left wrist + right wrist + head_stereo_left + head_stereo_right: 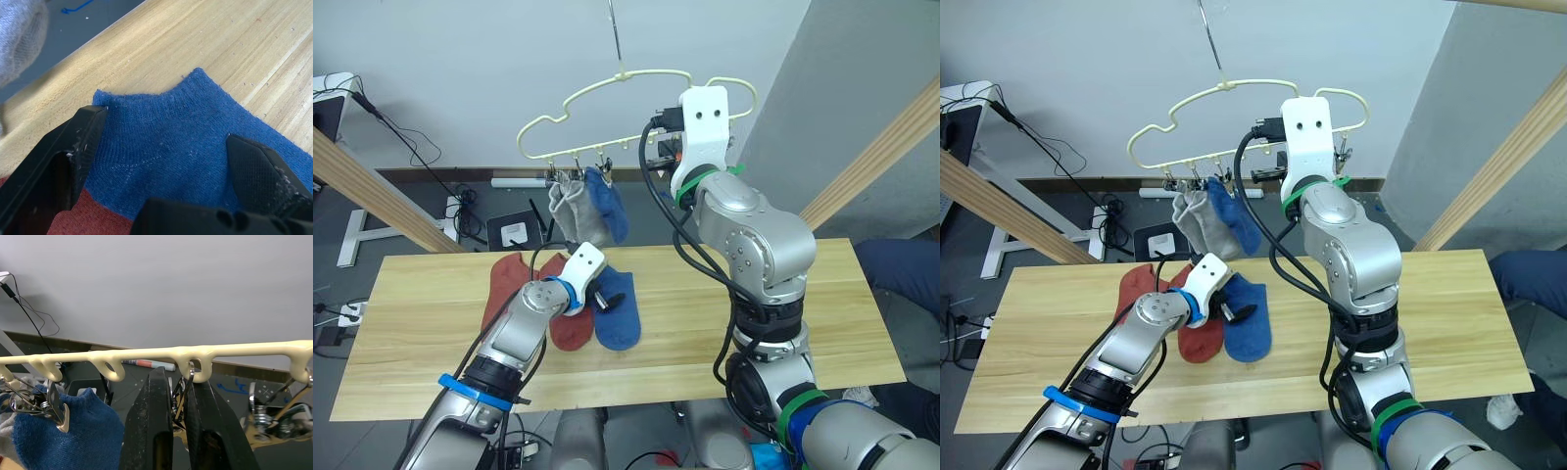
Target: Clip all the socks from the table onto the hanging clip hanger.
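A cream clip hanger (607, 93) hangs above the table's (431, 333) far edge. Two light grey socks (570, 211) and a blue sock (612, 211) hang clipped at its left end. On the table lie two rust-red socks (504, 284) (570, 331) and a blue sock (622, 318). My left gripper (166, 152) is open just above that blue sock (181, 142), one finger (73, 147) on either side of the cuff. My right gripper (181, 396) is raised to the hanger bar (146, 352) and shut on a metal clip (182, 390) hanging under it.
Slanted wooden beams stand at the left (382, 196) and right (871, 157). More bare clips (264, 416) hang further along the bar. Cables and a power strip lie on the floor behind the table. A person's blue-clad leg (901, 269) is at the table's right end.
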Action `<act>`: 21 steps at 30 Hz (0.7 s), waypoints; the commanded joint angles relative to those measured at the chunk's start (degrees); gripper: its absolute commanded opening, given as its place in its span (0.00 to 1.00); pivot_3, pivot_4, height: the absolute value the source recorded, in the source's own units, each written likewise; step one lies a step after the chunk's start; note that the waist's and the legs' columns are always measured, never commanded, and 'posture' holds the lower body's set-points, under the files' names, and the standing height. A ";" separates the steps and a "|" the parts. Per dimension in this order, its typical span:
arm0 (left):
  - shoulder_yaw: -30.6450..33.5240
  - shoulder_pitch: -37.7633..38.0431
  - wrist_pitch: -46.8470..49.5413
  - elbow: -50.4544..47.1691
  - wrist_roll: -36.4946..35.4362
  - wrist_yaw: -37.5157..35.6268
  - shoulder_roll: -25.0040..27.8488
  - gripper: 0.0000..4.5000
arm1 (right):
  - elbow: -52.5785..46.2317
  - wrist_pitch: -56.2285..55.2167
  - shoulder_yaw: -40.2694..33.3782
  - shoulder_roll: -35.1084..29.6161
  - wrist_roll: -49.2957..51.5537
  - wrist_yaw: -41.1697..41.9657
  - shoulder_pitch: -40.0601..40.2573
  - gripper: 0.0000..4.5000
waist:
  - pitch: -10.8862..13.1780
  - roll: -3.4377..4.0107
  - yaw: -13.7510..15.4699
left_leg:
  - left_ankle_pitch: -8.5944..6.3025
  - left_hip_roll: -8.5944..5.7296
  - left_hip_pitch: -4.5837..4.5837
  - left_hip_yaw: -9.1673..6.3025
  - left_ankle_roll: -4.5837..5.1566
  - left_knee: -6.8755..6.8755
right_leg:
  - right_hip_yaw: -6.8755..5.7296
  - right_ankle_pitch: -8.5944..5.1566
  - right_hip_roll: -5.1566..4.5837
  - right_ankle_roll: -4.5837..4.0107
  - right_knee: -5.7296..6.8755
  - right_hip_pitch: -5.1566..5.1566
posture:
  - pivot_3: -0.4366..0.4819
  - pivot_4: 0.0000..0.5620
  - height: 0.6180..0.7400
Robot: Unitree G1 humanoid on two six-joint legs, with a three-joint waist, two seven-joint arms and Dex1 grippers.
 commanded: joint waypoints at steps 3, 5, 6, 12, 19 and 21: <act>-1.51 1.09 0.37 -0.04 1.45 -1.13 -0.17 0.74 | -3.76 -0.13 -0.17 1.23 0.09 -0.49 -1.02 0.00 | 0.00 0.00 -0.25 | 0.00 0.00 0.00 0.00 0.00 0.00 | 0.00 0.00 0.00 0.00 -0.01 0.00 | 0.23 0.69 1.00; -1.37 1.04 0.17 0.17 1.67 -1.28 -0.15 0.60 | -3.81 -0.10 -0.19 1.26 0.09 -0.55 -0.99 0.00 | 0.00 0.00 -0.48 | 0.00 0.00 0.00 0.00 0.00 0.00 | 0.00 0.00 0.00 0.00 -0.01 0.00 | 0.23 0.69 1.00; -1.32 1.00 0.09 0.26 1.78 -1.35 -0.16 0.51 | -3.83 -0.08 -0.21 1.29 0.10 -0.57 -0.99 0.00 | 0.00 0.00 -0.62 | 0.00 0.00 0.00 0.00 0.00 -0.01 | 0.00 0.00 0.00 0.00 -0.01 0.00 | 0.23 0.69 1.00; -1.24 0.82 0.03 0.34 2.09 -1.52 -0.42 0.11 | -3.93 0.07 -0.22 1.34 0.16 -0.59 -0.95 0.00 | 0.00 0.00 -0.93 | 0.00 0.00 0.00 -0.01 0.00 -0.01 | 0.00 0.00 0.00 0.01 -0.01 0.00 | 0.23 0.69 1.00; -0.84 1.39 0.15 -0.25 1.26 -1.83 -1.05 0.00 | -4.06 0.54 -0.28 1.11 0.25 -0.37 -0.82 0.00 | 0.00 0.01 -1.00 | 0.00 0.00 0.00 0.00 0.00 -0.02 | 0.01 -0.01 0.00 0.01 -0.02 0.00 | 0.23 0.69 1.00; -0.59 1.55 0.27 -0.49 0.93 -2.00 -1.25 0.00 | -4.08 0.69 -0.29 1.03 0.26 -0.28 -0.86 0.00 | 0.01 0.01 -0.99 | 0.00 0.00 0.00 -0.01 0.00 -0.02 | 0.01 -0.01 0.00 0.01 -0.03 0.00 | 0.23 0.69 1.00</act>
